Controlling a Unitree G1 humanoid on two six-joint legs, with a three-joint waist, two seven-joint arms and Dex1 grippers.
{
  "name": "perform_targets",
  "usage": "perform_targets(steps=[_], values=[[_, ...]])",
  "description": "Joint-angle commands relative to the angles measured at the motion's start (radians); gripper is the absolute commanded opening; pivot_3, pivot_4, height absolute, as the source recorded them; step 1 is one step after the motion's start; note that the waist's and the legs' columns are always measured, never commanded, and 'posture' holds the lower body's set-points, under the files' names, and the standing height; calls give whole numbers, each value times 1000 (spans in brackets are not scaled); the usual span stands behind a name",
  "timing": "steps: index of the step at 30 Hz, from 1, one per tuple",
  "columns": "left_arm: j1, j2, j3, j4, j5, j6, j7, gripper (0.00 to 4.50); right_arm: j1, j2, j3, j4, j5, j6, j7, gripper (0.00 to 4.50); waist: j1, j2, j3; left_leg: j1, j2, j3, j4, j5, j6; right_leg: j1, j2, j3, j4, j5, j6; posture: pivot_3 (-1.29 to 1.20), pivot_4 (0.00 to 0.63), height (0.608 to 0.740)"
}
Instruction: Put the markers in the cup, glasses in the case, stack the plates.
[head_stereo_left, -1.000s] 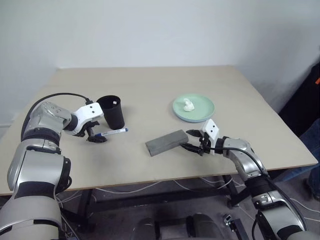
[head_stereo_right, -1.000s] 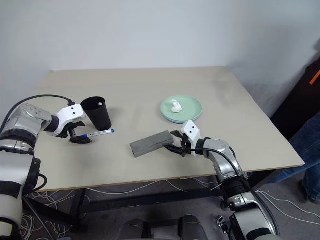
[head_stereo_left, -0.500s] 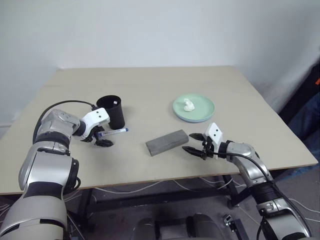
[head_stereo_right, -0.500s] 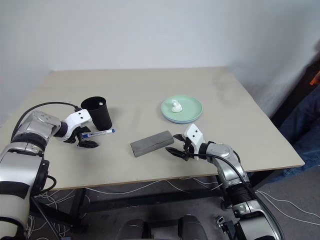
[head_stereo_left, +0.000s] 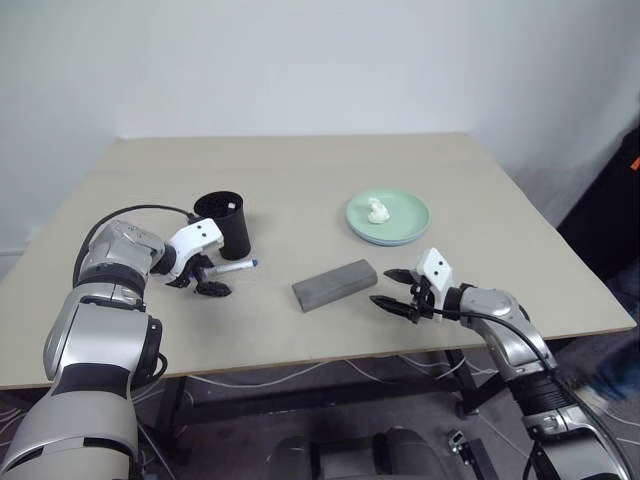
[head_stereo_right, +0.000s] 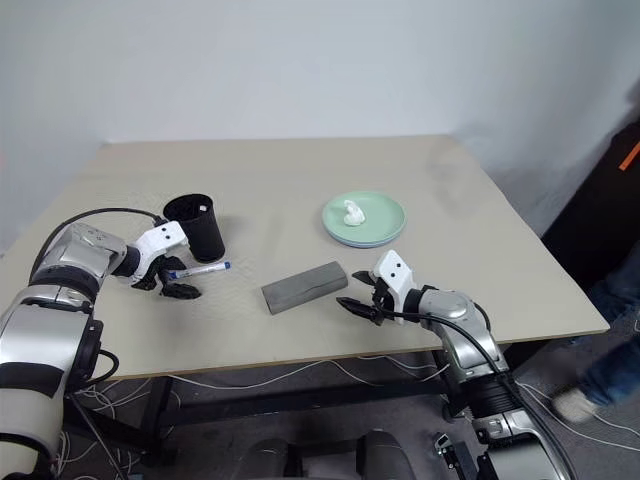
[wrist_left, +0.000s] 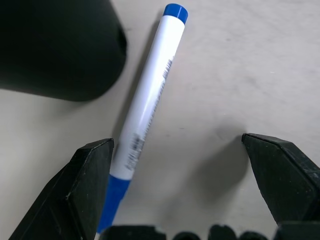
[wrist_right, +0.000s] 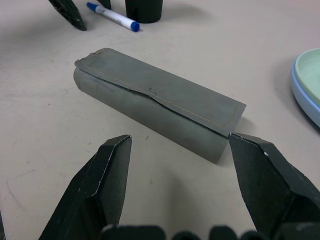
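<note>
A white marker (head_stereo_left: 232, 266) with a blue cap lies flat on the table beside the black cup (head_stereo_left: 226, 222). My left gripper (head_stereo_left: 203, 285) points down over the marker's near end, open; in the left wrist view the marker (wrist_left: 148, 111) lies close to one finger (wrist_left: 90, 185). The grey case (head_stereo_left: 335, 284) lies shut mid-table. My right gripper (head_stereo_left: 390, 293) hovers open just off its right end, fingers (wrist_right: 107, 185) apart from the case (wrist_right: 160, 102). The mint green plate (head_stereo_left: 405, 222) rests on the light blue one. The glasses are out of view.
A small white lump (head_stereo_left: 377, 210) sits on the top plate. The table's front edge (head_stereo_left: 330, 350) runs just below both grippers. A person's leg and shoe (head_stereo_right: 590, 375) pass on the floor off the right corner. Cables hang under the table.
My left gripper has sunk and shifted right, closer to the marker's near end. The right gripper has stayed by the case's end. The person's leg at the right has moved.
</note>
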Motion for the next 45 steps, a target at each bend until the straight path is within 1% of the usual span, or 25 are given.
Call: perform_targets(steps=[1, 7, 15, 21, 25, 28, 29, 30, 31, 33, 35, 41, 43, 45], values=[[-2, 6, -22, 6, 28, 18, -80, 4461, -11, -7, -21, -43, 15, -3, -8, 3366, -1, 0, 0, 0, 0, 0, 0, 0, 1, 0, 0, 0, 0, 0, 0, 0, 0, 740], [-14, 20, -12, -2, 22, 17, -162, 4461, -21, 2, -16, -31, 13, -5, -14, 3366, -1, 0, 0, 0, 0, 0, 0, 0, 1, 0, 0, 0, 0, 0, 0, 0, 0, 740], [-12, 24, -24, -8, 37, -8, -175, 4461, -37, 20, -6, -10, 10, -13, -14, 3366, 0, 0, 0, 0, 0, 0, 0, 0, 1, 0, 0, 0, 0, 0, 0, 0, 0, 740], [-14, 18, -32, -10, 35, -9, -234, 4461, -42, 26, -3, -1, 8, -20, -13, 3366, 0, 0, 0, 0, 0, 0, 0, 0, 1, 0, 0, 0, 0, 0, 0, 0, 0, 740], [-12, 16, -42, -12, 43, -24, -212, 4461, -40, 27, -3, 0, 7, -22, -11, 3366, 0, 0, 0, 0, 0, 0, 0, 0, 1, 0, 0, 0, 0, 0, 0, 0, 0, 740], [0, 7, -49, -13, 53, -48, -165, 4461, -39, 28, -3, -1, 7, -22, -13, 3366, 0, 0, 0, 0, 0, 0, 1, 0, 1, 0, 0, 0, 1, 0, 0, 0, 0, 740], [2, 3, -46, -12, 51, -49, -161, 4087, -39, 29, -4, -1, 7, -23, -14, 3366, 0, 0, 0, 0, 0, 0, 1, 0, 1, 0, 0, 0, 1, 0, 0, 0, 0, 740], [3, 1, -43, -11, 49, -48, -162, 3913, -39, 29, -4, 0, 7, -23, -14, 3366, 0, 0, 0, 0, 0, 0, 1, 1, 1, 0, 0, 0, 2, 0, 0, 0, 0, 740], [4, 0, -42, -10, 48, -48, -167, 3611, -38, 30, -4, 0, 7, -23, -15, 3366, 0, 0, 0, 0, 0, 0, 1, 1, 1, 0, 0, 0, 2, 0, -1, 0, 0, 740], [8, -4, -48, -10, 56, -57, -156, 2862, -38, 30, -5, 0, 8, -22, -16, 3366, 0, 0, 0, 0, 0, 0, 2, 1, 1, 0, 0, 0, 2, 0, -1, 0, 0, 740], [12, -7, -55, -11, 65, -69, -143, 2208, -38, 30, -6, 0, 8, -22, -18, 3366, 0, 0, 0, 0, 0, 0, 2, 0, 1, 0, 0, 0, 2, 0, -1, 0, 0, 740], [14, -11, -58, -9, 68, -73, -145, 2208, -38, 33, -7, 1, 10, -21, -23, 3366, 0, 0, 0, 0, 0, 0, 2, 1, 1, 0, 0, 0, 2, 0, -1, 0, 0, 740], [10, -16, -42, -8, 47, -59, -184, 1835, -39, 33, -6, 2, 10, -22, -25, 3366, 0, 1, 0, 1, 0, 0, 2, 1, 1, 0, 0, 0, 2, 0, -1, 0, 0, 740], [7, -18, -30, -9, 34, -54, -203, 1290, -41, 34, -6, 4, 10, -22, -26, 3366, 0, 1, 0, 1, 0, 0, 3, 0, 1, 1, 0, 0, 2, 1, -1, 0, 0, 740]])
